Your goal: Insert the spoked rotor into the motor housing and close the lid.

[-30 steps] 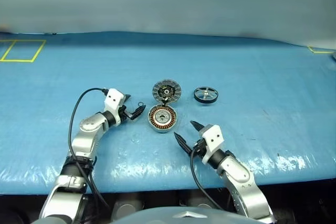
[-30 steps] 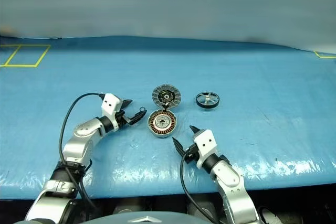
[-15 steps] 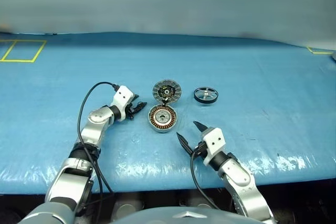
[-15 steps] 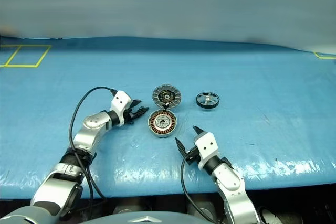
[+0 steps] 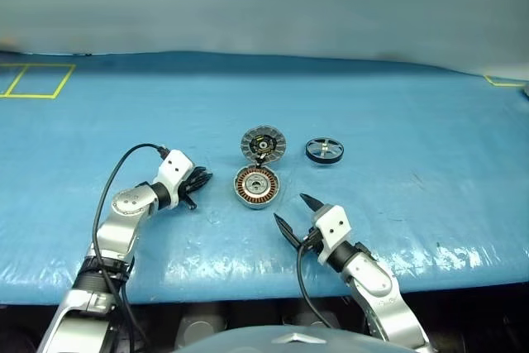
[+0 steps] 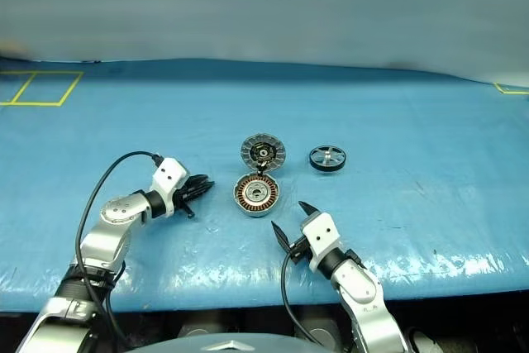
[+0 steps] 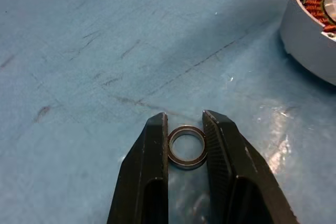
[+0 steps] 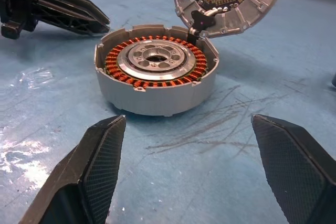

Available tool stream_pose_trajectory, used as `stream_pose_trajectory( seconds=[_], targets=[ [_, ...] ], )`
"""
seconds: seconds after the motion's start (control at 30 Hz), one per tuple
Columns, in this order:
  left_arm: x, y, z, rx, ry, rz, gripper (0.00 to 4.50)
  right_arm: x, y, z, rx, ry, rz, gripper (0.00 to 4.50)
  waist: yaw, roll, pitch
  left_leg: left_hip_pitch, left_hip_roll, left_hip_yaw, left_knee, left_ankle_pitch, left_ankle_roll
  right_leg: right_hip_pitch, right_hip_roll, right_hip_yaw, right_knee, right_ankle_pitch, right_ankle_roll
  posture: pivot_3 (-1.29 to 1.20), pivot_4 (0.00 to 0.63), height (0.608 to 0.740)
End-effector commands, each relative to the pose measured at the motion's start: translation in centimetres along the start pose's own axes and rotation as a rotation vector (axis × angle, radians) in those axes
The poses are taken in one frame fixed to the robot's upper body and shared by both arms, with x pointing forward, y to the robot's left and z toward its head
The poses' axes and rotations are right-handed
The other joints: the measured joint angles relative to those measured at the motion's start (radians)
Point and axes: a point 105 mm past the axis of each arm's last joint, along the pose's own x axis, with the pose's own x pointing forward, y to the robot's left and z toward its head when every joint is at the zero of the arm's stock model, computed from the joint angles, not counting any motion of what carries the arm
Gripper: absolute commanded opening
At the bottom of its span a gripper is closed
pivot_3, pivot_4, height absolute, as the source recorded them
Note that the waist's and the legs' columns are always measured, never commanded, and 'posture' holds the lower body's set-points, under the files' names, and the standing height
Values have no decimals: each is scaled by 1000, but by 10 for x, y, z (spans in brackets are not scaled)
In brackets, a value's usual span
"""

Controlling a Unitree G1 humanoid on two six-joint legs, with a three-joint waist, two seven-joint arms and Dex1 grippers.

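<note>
Housing first: we see the small round silver metal motor housing (image 5: 255,185) sitting upright on the blue plastic-covered table (image 5: 413,121), its open mouth facing up, so its axis stands vertical and the ring of copper-brown windings shows around a silver centre. The round grey ribbed lid (image 5: 263,143) stands tilted up on edge at the housing's far rim, its inner face with the dark centre turned toward us; in the right wrist view a small dark link seems to join it to the housing, though we cannot make out how. The small dark spoked rotor (image 5: 324,150) lies flat on the table to the right of the lid, well apart from the housing, its hub pointing up.

We find the left gripper (image 7: 185,129) low over the table to the left of the housing, pointing toward it. Its two black fingers (image 7: 152,150) are closed on a small shiny metal ring (image 7: 187,146), which lies nearly flat between the fingertips; from the head views this ring is too small to tell. The right gripper (image 8: 184,145) hovers just in front of the housing, its fingers spread wide with nothing between them. The lid's top edge is cut off in the right wrist view.
</note>
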Motion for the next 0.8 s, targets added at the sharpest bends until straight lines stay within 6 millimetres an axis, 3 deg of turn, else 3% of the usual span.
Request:
stream_pose_trajectory(
  seconds=[0.03,0.17,0.3,0.8],
  targets=[
    [-2,-13,38,51,-87,-62,634,2,5,4,-18,-29,19,4041,4,0,0,0,0,0,0,0,0,0,0,0,0,0,0,0,150,740],
    [2,-36,57,77,-124,-177,634,4,7,3,-16,-30,29,4041,3,1,1,0,0,1,0,0,0,0,1,1,0,0,1,0,150,740],
    [10,-55,64,108,-121,-284,634,5,7,3,-19,-29,33,4041,3,1,1,0,0,1,0,0,0,0,2,1,0,-1,2,0,150,740],
    [48,-73,57,227,-39,-396,634,5,6,2,-39,-20,20,4041,4,0,1,0,-5,0,1,0,1,1,2,2,0,-2,5,0,150,740]
  ],
)
